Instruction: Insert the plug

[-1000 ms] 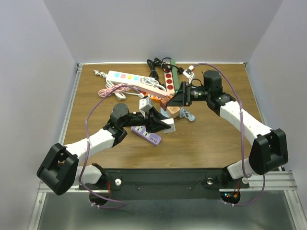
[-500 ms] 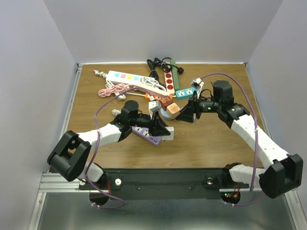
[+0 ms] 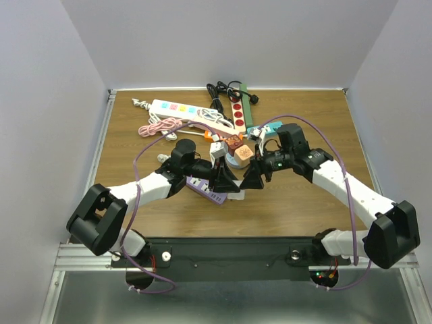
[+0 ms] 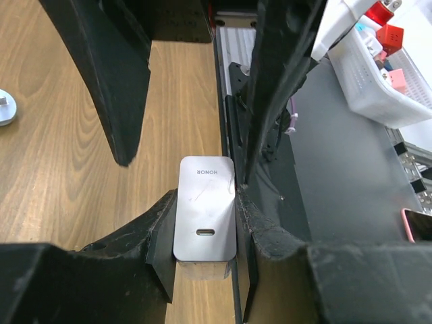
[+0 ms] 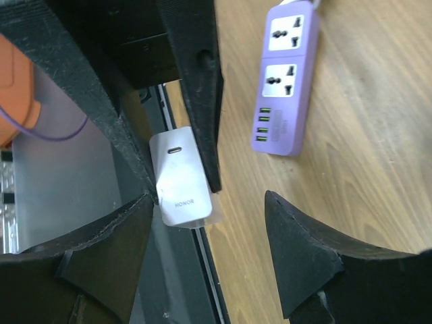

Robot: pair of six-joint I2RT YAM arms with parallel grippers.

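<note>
The plug is a white HONOR charger block (image 4: 204, 206) and my left gripper (image 4: 204, 237) is shut on its sides, holding it above the table's middle. In the top view the left gripper (image 3: 226, 181) and right gripper (image 3: 252, 177) meet nose to nose over the charger (image 3: 235, 192). My right gripper (image 5: 208, 198) is open around the charger's (image 5: 178, 177) far end: its left finger (image 5: 108, 243) is against the block and the right one stands well apart. A purple power strip (image 5: 287, 81) with two sockets and USB ports lies on the wood just beyond, partly under the left arm (image 3: 204, 190).
A pile of power strips and cables fills the back: a white strip with coloured buttons (image 3: 177, 109), a strip with red sockets (image 3: 237, 112), an orange cube adapter (image 3: 243, 154), a pink cable (image 3: 154, 128). The black base rail (image 3: 229, 256) lies along the table's near edge.
The right arm has swung from the back pile down and left to the charger, its jaws narrowing a little. The left gripper keeps its hold and has barely shifted in the last half second.
</note>
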